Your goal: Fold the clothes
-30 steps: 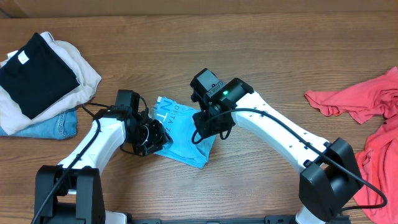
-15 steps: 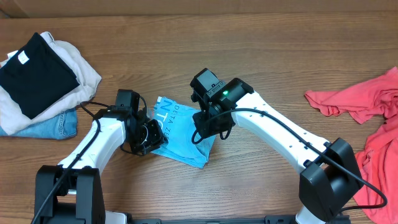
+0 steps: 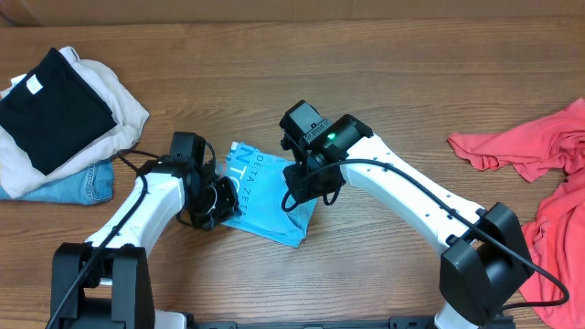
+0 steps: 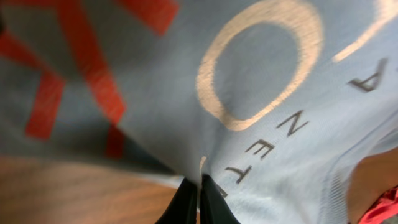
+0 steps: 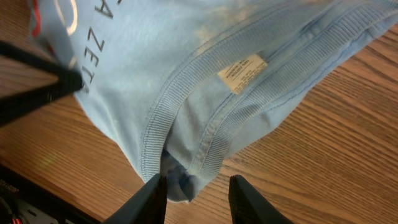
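Shirt (image 3: pixel 271 194), light blue, centre of frame on desk (image 3: pixel 384 82); print reads "ZET" in right wrist view, "NET" below a large cream ring in left wrist view. Collar label (image 5: pixel 242 73), cream, text illegible. Left fingers (image 4: pixel 185 205) pinched tight on shirt edge. Right fingers (image 5: pixel 154 198) apart, above collar fold.

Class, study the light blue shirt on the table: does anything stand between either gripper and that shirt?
Nothing visible does. The left gripper is pinched shut on a fold of the light blue shirt, and the right gripper is open, with the shirt's ribbed collar edge below its fingers.
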